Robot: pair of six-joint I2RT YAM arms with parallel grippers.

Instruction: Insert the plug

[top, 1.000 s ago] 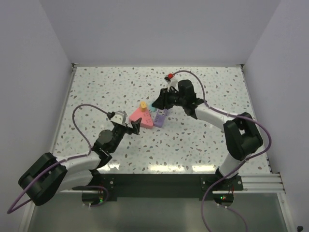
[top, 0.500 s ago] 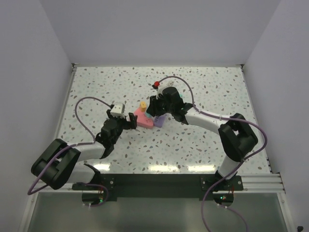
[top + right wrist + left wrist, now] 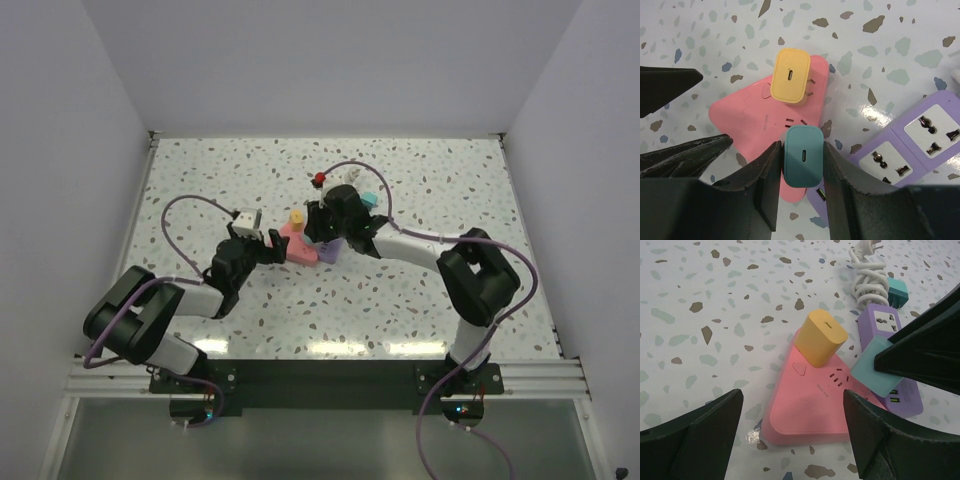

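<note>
Pinches teal plug [image 3: 803, 155] between right gripper [image 3: 801, 150] fingers [image 3: 765, 185], holds it over pink power strip [image 3: 747, 117] beside yellow plug [image 3: 791, 75], midway between table [image 3: 180, 170] side edges, spreads left gripper [image 3: 792, 405] open facing strip.

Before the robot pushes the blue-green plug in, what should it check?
1. Grip on the teal plug by the right end effector: ok.
2. The teal plug is over the pink power strip, with free slots next to it: ok.
3. Prongs lined up with the slots: cannot tell, the prongs are hidden.
4. The yellow plug is out of the way: ok, it sits in another socket, apart from the teal plug.
5. The pink power strip is held steady: not ok, the left end effector is open and straddles it without clamping.
</note>
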